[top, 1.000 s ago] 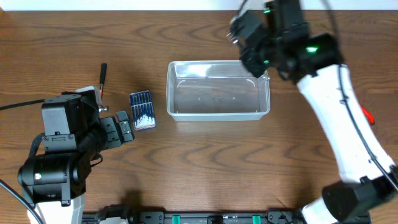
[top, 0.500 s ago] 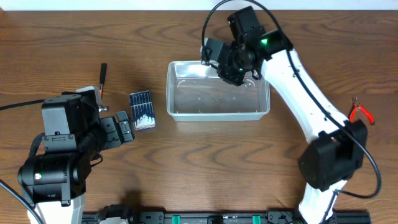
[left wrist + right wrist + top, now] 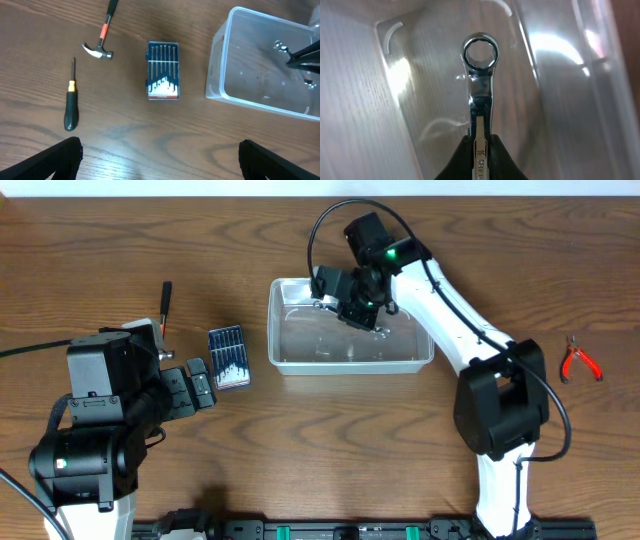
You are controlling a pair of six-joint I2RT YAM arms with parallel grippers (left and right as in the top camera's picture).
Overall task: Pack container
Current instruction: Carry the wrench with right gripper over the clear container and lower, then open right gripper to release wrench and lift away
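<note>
The clear plastic container [image 3: 350, 366] stands in the middle of the table; it also shows in the left wrist view [image 3: 220, 75] and the right wrist view [image 3: 570, 75]. My right gripper [image 3: 362, 313] is inside it, shut on a silver ring wrench [image 3: 479, 75] whose ends stick out on both sides of the jaws. The jaws [image 3: 479, 142] grip the wrench shaft. My left gripper [image 3: 205, 385] is open and empty over bare table [image 3: 160, 146], left of the container.
A blue case of screwdriver bits [image 3: 228, 357] lies just left of the container. A hammer [image 3: 102, 35] and a black-handled screwdriver [image 3: 71, 107] lie further left. Red pliers [image 3: 579, 360] lie at the far right.
My right arm has swung left and down from above the container's back right corner into the container, carrying the wrench. The red pliers have come fully into view. The left arm has not moved.
</note>
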